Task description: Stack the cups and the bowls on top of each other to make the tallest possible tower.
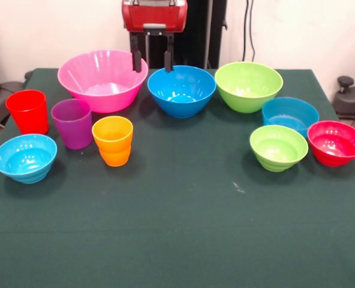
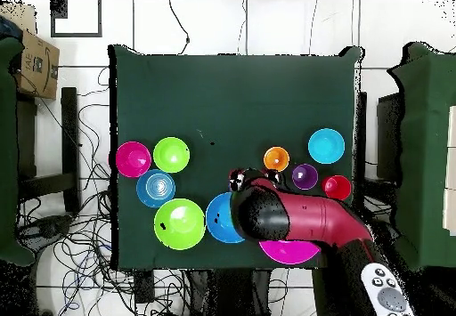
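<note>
The tool (image 1: pixel 152 59) hangs from the red arm above the far part of the green counter (image 1: pixel 183 228), its two dark fingers (image 1: pixel 136 56) spread moderately apart with nothing between them. The left finger in the front view overlaps the rim of the big pink bowl (image 1: pixel 99 81) and the right one comes down at the rim of the mid-sized blue bowl (image 1: pixel 181 91); whether either actually touches a rim cannot be told. From overhead the arm covers much of the pink bowl and part of the blue one, and the tool itself is partly in view there.

Nothing is stacked. In the front view the far row runs pink bowl, blue bowl, then the mid-sized lime green bowl (image 1: pixel 248 86), each near its neighbour. On the right sit the small blue bowl (image 1: pixel 290 114), the small lime green bowl (image 1: pixel 278 147) and the red bowl (image 1: pixel 336 143), close together. On the left stand the red cup (image 1: pixel 28 111), the purple cup (image 1: pixel 72 123) and the orange cup (image 1: pixel 113 140), all upright, with the light blue bowl (image 1: pixel 25 158) in front of the red cup. Every bowl rests mouth up on the counter
</note>
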Controlling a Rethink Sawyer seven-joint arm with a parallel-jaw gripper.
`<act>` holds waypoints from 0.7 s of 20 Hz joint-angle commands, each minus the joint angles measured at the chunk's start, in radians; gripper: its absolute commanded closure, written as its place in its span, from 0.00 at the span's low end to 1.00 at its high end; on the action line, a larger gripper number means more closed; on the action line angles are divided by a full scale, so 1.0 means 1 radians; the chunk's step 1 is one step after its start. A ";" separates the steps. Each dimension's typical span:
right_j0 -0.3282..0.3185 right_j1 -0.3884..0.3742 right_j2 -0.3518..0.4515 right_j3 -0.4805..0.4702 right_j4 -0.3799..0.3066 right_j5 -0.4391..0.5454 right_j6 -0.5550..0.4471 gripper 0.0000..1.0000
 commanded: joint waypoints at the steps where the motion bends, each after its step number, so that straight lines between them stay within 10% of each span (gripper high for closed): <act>1: -0.012 0.057 0.110 -0.119 -0.073 0.195 -0.154 0.00; 14: -0.074 0.114 0.158 -0.172 -0.147 0.217 -0.155 0.00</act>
